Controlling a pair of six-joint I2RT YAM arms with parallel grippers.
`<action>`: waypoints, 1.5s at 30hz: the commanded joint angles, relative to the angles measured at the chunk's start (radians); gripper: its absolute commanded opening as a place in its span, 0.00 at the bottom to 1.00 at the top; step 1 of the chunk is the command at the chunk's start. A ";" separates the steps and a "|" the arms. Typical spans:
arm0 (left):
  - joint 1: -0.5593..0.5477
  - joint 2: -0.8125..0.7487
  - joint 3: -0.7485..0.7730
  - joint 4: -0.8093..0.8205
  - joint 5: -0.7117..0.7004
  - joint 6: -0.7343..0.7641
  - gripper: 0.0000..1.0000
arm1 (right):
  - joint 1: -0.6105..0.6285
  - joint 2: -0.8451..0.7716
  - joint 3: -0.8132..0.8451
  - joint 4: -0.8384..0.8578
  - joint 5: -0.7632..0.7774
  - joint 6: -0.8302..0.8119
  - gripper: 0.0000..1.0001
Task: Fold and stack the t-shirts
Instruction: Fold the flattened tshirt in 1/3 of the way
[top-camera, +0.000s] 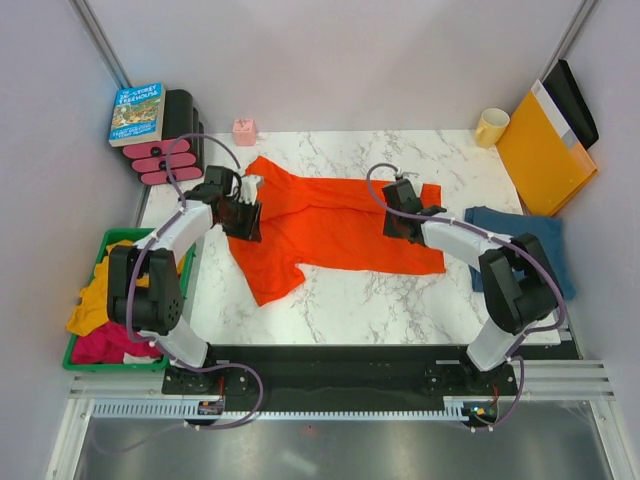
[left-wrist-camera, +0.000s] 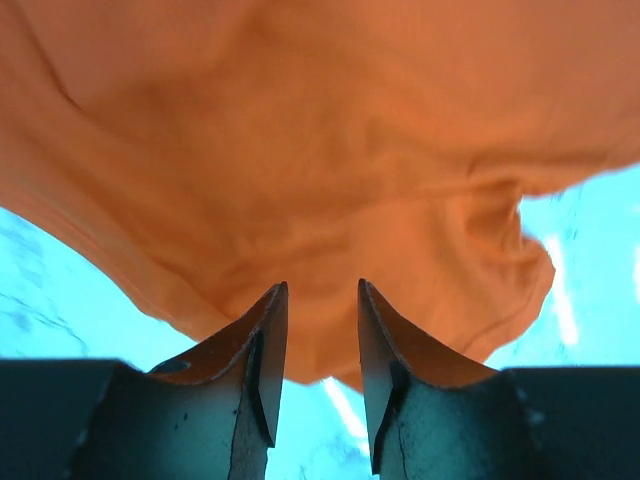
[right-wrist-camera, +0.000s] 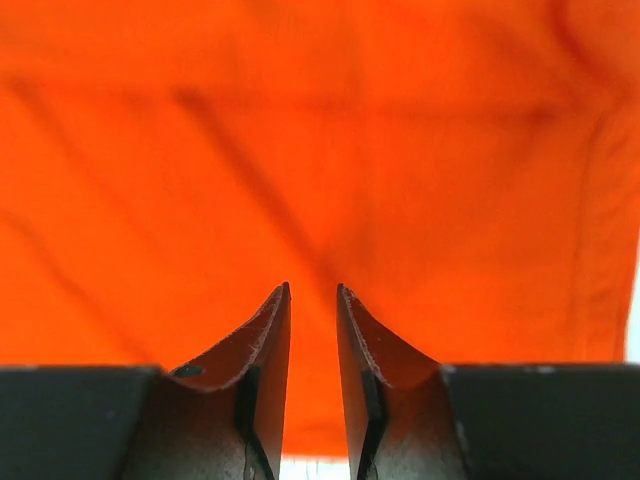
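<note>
A green bin (top-camera: 108, 243) stands off the table's (top-camera: 350, 300) left edge at 9 o'clock. It holds yellow and red cloth, and the left arm (top-camera: 175, 235) covers part of it. At 11 o'clock a book (top-camera: 137, 113) leans on a black and pink rack (top-camera: 168, 150), whose shape is hard to read. A small pink box (top-camera: 244, 131) sits just right of them.

The orange-red t-shirt (top-camera: 330, 225) lies spread across the middle of the table, with one sleeve pointing to 7 o'clock. The left jaws are over its left end, and from above the arm's black wrist hides them. In the left wrist view they stand a little apart, with the shirt's (left-wrist-camera: 330, 170) wrinkled edge showing through the gap. Blue-tinted table (left-wrist-camera: 60, 290) shows to either side. No cloth can be seen clamped.

The right jaws are over the shirt's right end, at 3 o'clock of its centre. In the right wrist view a narrower gap parts them, and flat orange cloth (right-wrist-camera: 300, 150) fills nearly the whole picture. Whether the tips touch the cloth cannot be told.

The denim-blue t-shirt (top-camera: 520, 232) lies folded at the table's right edge, apart from the orange one. The right arm (top-camera: 465, 240) covers its near side. At 1 o'clock stand a yellow mug (top-camera: 491, 126) and an orange-yellow envelope (top-camera: 545, 150), which leans on the right wall with something black half hidden behind it.
</note>
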 joint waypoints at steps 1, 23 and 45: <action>-0.005 -0.125 -0.077 -0.045 0.038 0.073 0.43 | 0.067 -0.123 -0.100 0.001 0.004 0.046 0.33; -0.081 -0.342 -0.419 -0.110 -0.076 0.280 0.57 | 0.230 -0.273 -0.224 -0.041 0.123 0.124 0.44; -0.114 -0.273 -0.383 -0.030 0.069 0.312 0.68 | 0.294 -0.221 -0.238 -0.059 0.176 0.160 0.48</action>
